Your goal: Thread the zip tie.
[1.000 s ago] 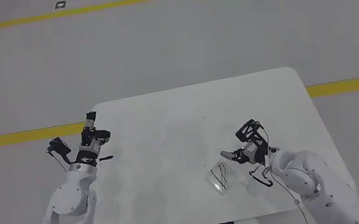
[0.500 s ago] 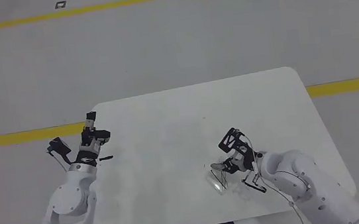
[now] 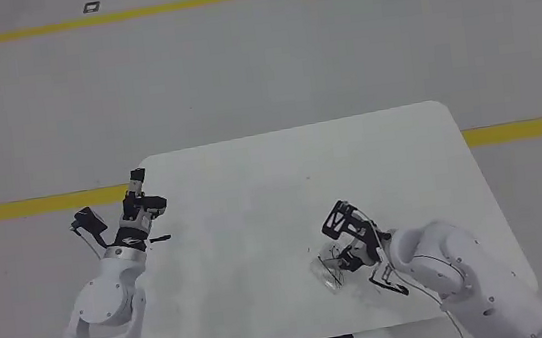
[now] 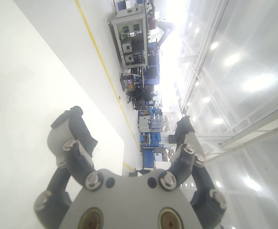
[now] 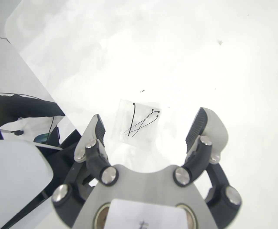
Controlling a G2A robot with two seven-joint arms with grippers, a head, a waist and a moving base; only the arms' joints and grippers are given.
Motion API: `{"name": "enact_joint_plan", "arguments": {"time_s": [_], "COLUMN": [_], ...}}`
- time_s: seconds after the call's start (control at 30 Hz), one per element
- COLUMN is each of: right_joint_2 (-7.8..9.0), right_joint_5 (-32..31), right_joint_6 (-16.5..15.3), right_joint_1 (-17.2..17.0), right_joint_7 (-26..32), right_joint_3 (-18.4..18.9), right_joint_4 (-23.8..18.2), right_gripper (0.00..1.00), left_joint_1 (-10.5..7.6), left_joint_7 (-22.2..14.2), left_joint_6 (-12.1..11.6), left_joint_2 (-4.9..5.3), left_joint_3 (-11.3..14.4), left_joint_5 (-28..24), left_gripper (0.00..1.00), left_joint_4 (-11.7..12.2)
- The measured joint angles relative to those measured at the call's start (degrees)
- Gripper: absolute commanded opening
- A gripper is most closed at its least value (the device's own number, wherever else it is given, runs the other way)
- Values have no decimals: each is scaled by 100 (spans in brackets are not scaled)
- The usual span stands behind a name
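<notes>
The right gripper (image 5: 149, 116) had swung in from 3 o'clock over the clear plastic bag (image 5: 143, 132) of thin black zip ties (image 5: 131, 120), at 5 o'clock on the white table (image 3: 253, 191), jaws wide and empty; a pickup looked near. The left gripper (image 4: 129, 117) stayed open at 9 o'clock.

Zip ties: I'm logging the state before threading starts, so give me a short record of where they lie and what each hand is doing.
zip ties: about four, thin, black, crossing one another, on or in a clear square piece
clear square piece: flat on the table, toward the robot's right
right hand: open, aimed at the ties, touching none
left hand: open, empty, by the table's left edge
threading: not begun
</notes>
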Motion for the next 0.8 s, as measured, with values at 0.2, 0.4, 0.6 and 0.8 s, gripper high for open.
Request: {"name": "enact_joint_plan", "arguments": {"time_s": [0.2, 0.4, 0.6, 0.8], "right_joint_2": [-17, -16, -16, -14], "right_joint_5": [397, 387, 487, 836], "right_joint_6": [243, 237, 270, 739], "right_joint_1": [195, 191, 180, 228], "right_joint_7": [578, 565, 505, 931], "right_joint_3": [-158, -154, -207, -262], "right_joint_4": [-117, -115, -69, -299], "right_gripper": [100, 100, 100, 100], "left_joint_1": [0, 0, 0, 0], "left_joint_7": [0, 0, 0, 0], "left_joint_6": [0, 0, 0, 0], "left_joint_2": [0, 0, 0, 0], "left_joint_3": [0, 0, 0, 0], "left_joint_5": [0, 0, 0, 0], "left_gripper": [100, 100, 100, 100], "left_joint_4": [0, 0, 0, 0]}}
